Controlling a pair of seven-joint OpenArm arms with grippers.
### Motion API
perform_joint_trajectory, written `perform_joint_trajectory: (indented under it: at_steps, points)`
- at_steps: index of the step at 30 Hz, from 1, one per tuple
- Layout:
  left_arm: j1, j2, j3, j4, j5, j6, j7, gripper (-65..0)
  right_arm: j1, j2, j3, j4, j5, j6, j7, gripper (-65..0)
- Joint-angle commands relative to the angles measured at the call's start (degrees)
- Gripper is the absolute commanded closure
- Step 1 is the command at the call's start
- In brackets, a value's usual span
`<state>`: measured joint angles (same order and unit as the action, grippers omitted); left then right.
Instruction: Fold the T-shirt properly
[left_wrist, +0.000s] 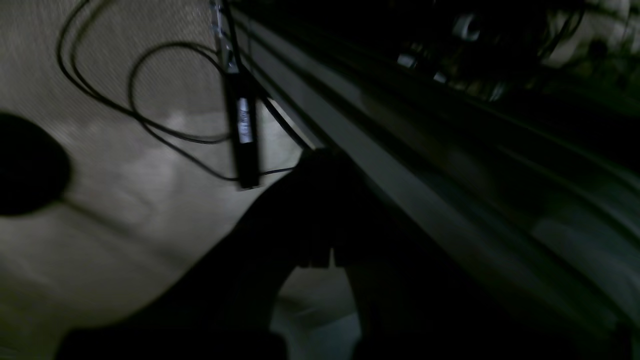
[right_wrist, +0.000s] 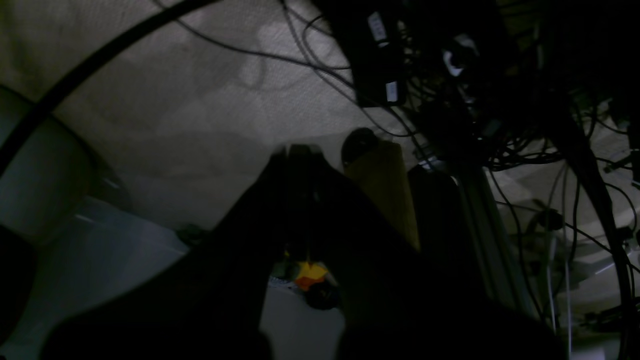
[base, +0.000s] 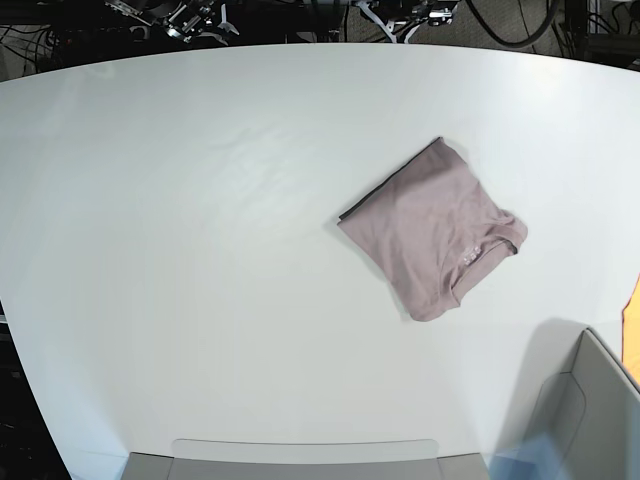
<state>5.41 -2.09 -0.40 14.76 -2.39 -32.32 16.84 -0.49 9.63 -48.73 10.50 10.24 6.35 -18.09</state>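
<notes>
white tabletop (base: 200, 250) fills the base view, and neither of our pincers shows above it. on that surface lies the t-shirt (base: 430, 230), dusty pink-mauve, folded into a rough tilted square toward the right of that view, its ribbed neck at the lower right edge. a grey box (base: 590, 410) stands at the table's near right corner, apart from the cloth.

our left pincer (left_wrist: 320, 157) appears only in its own dim wrist view as a dark silhouette, tips pressed together and pinching nothing; beyond it to the left, black cables (left_wrist: 150, 110) loop over a pale floor.

our right pincer (right_wrist: 298, 148) is likewise dark, pressed together and empty; a tangle of cords (right_wrist: 500, 140) hangs beyond it to the right.
</notes>
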Motion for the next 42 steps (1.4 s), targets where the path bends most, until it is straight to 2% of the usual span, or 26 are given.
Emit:
perform_joint_trajectory:
  at_steps: [1, 20, 42]
  points:
    - [0.35, 0.29, 0.98, -0.30, -0.29, -0.61, 0.35, 0.0, 0.10, 0.35, -0.02, 0.09, -0.26, 0.20, -0.42, 0.0]
    - [1.58, -2.35, 1.33, -0.57, -0.55, -0.61, 0.26, 0.0, 0.10, 0.44, -0.02, 0.09, -0.26, 0.20, -0.33, 0.0]
    - [1.32, -2.35, 1.24, -0.57, -0.64, -0.61, 0.26, 0.0, 0.10, 1.23, -0.02, 0.09, -0.26, 0.20, -0.24, 0.0]
